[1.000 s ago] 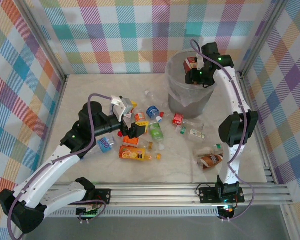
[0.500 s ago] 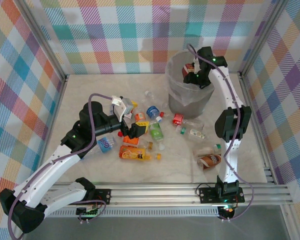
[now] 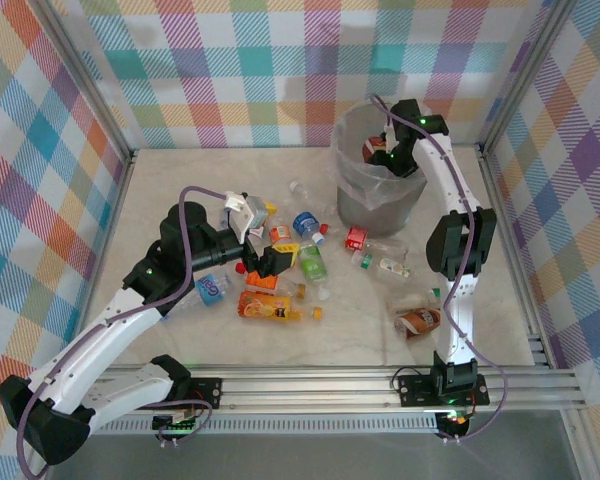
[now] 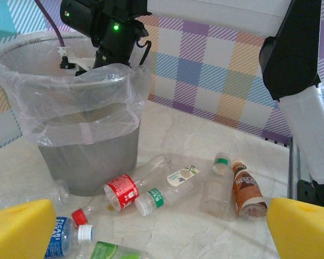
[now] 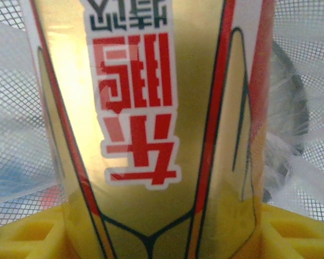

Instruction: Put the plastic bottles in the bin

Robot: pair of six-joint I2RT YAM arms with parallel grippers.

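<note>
Shifted since a second ago: right end effector (image 3: 385,152), a little lower into the mouth of the bin (image 3: 375,208), elbow drawn nearer to the bin. Clamped between its yellow pads (image 5: 21,232): one bottle with gold and red label (image 5: 151,108), upright in the right wrist view, bin mesh and clear liner behind. Left end effector (image 3: 262,238) unmoved, jaws spread wide, above the loose bottles (image 3: 310,262) at the centre of the worktop (image 3: 180,190). Bin upright at 2 o'clock of this heap. Brown bottle (image 3: 420,321) lying apart at 4 o'clock, near the right arm.
</note>
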